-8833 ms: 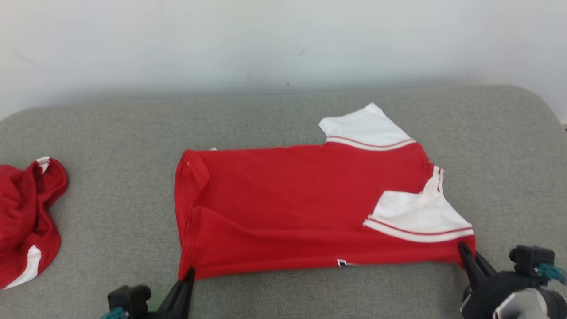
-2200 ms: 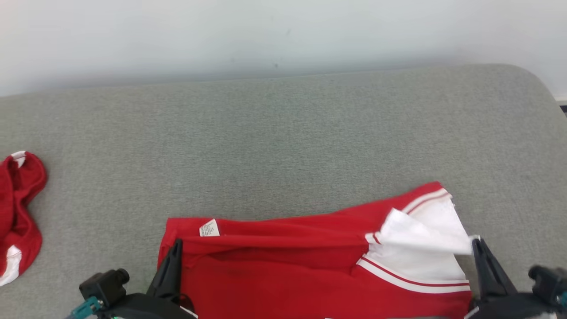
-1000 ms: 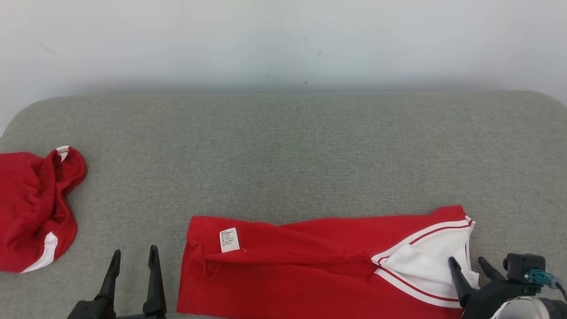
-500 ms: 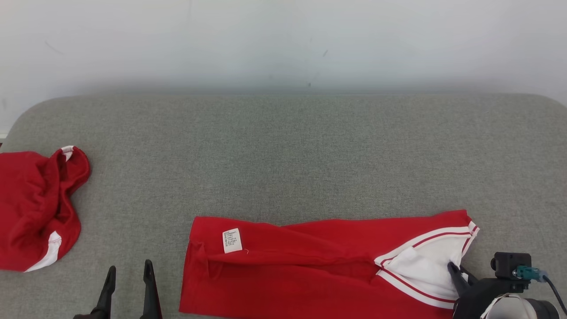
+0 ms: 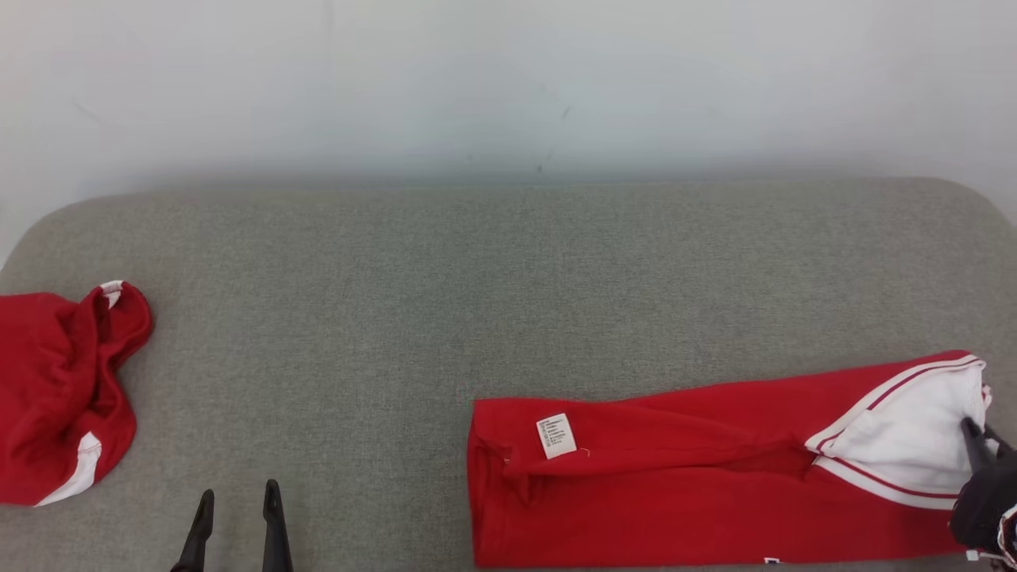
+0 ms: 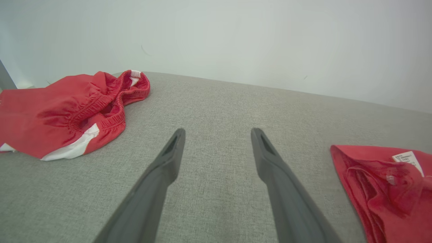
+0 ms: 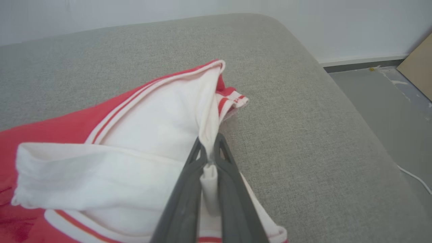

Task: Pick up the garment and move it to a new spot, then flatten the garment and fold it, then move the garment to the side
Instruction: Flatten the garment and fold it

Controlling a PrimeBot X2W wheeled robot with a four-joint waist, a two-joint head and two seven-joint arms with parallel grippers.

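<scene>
Garment (image 5: 675, 492), folded into a long band, at the grey cushion's (image 5: 508, 278) near right; right gripper (image 7: 209, 141) pinched shut on its white sleeve edge; left gripper (image 6: 217, 133) spread wide, empty, well apart; step judged: the sideways move, calling for a low, steady drag.

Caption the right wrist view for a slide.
Right gripper shut on the white edge of the red-and-white soft-fabric jersey, lying on a grey fabric surface.

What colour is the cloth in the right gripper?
White cloth, best in the right wrist view.
</scene>
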